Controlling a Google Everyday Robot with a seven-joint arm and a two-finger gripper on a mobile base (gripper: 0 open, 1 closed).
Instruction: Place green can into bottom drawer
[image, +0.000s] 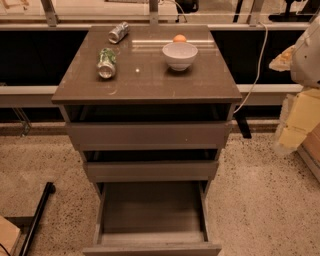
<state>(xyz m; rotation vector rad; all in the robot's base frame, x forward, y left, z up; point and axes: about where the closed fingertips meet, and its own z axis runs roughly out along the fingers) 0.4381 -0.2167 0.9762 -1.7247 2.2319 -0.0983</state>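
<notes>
The green can (106, 63) lies on its side on the left of the cabinet top (145, 82), with its silver end towards me. The bottom drawer (152, 212) is pulled far out and its flat floor shows nothing on it. The two shallower drawers above it stand slightly open. My open gripper is in view below a white part of the arm (307, 50) at the right edge, well away from the can.
A plain silver can (118, 32) lies at the back left of the top. A white bowl (179, 54) stands at the right with an orange fruit (179, 38) behind it. A black pole (35, 220) lies on the floor at the left. The yellow fingers of my gripper are at the right.
</notes>
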